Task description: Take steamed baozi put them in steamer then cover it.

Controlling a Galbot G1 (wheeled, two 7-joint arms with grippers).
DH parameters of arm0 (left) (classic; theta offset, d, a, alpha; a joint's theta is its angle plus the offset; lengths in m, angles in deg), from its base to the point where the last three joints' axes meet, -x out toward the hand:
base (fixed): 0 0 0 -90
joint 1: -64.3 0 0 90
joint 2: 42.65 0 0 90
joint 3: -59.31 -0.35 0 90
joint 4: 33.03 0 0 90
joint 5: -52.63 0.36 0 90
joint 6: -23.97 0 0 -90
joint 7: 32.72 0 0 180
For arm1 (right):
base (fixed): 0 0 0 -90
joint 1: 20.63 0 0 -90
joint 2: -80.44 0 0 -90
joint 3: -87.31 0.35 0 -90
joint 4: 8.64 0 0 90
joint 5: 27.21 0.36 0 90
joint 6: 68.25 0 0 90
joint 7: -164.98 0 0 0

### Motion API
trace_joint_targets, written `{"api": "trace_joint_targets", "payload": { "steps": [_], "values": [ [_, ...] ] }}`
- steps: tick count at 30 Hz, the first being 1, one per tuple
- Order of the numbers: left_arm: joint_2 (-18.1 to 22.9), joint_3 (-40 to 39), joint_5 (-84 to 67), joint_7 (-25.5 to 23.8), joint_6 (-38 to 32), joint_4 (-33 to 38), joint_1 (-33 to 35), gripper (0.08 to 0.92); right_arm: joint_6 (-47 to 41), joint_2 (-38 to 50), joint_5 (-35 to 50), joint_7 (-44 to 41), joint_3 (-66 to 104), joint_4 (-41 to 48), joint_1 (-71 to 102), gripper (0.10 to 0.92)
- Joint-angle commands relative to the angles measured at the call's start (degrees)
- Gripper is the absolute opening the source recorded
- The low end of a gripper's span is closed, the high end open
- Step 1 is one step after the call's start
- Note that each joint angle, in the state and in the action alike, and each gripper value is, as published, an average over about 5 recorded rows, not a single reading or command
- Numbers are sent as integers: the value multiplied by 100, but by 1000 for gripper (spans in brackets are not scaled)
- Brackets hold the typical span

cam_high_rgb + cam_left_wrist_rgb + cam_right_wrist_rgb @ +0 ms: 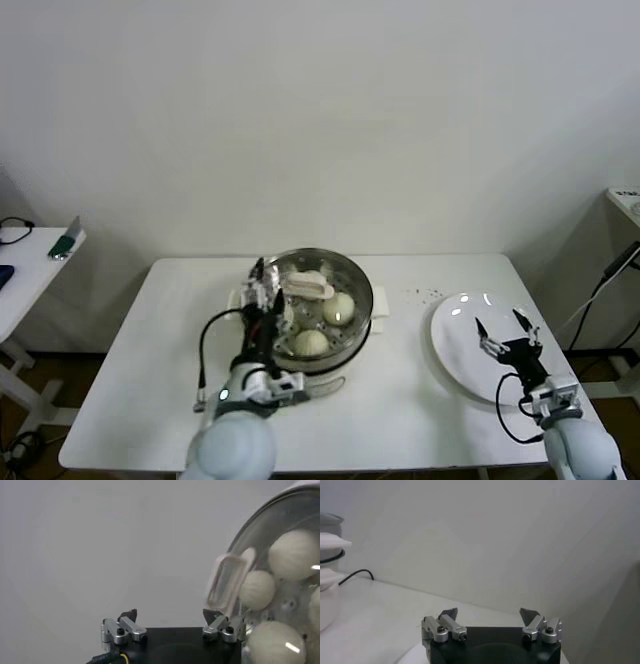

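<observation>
Even soft light; plate [462,340] glare, perhaps overhead.

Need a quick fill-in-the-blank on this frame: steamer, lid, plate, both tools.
1. The glass lid sits on the ____.
2. The buns are inside the steamer, under the ____.
3. The left tool, beside the lid handle, is ____.
4. The right tool hovers over the white ____.

Missing: steamer; lid; open; plate

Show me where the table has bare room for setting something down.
Bare tabletop lies between the steamer and the table's left edge, and along the front edge. The middle is crowded: the left gripper hangs open beside the lidded steamer. The plate under the right gripper fills the right.
</observation>
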Motion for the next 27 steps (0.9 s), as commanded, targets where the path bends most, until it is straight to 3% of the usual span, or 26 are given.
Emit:
{"api": "trace_joint_targets", "payload": {
  "steps": [1, 10, 19, 27],
  "values": [
    [-223, 2253, -3604, 1780, -3448, 449, 1375, 823, -74, -22, 14, 26, -41, -80, 58, 823],
    [478, 4232, -6968, 1165, -5011, -159, 2255, 823, 49, -115, 57, -32, -59, -232, 189, 823],
    [993, 4635, -7556, 883, -5524, -1251, 2428, 823, 137, -248, 53, -64, -118, -404, 425, 823],
    [1042, 4674, -7480, 458, -5744, -1647, 2481, 823, 323, -274, 195, -143, -60, -512, 552, 823]
  ]
}}
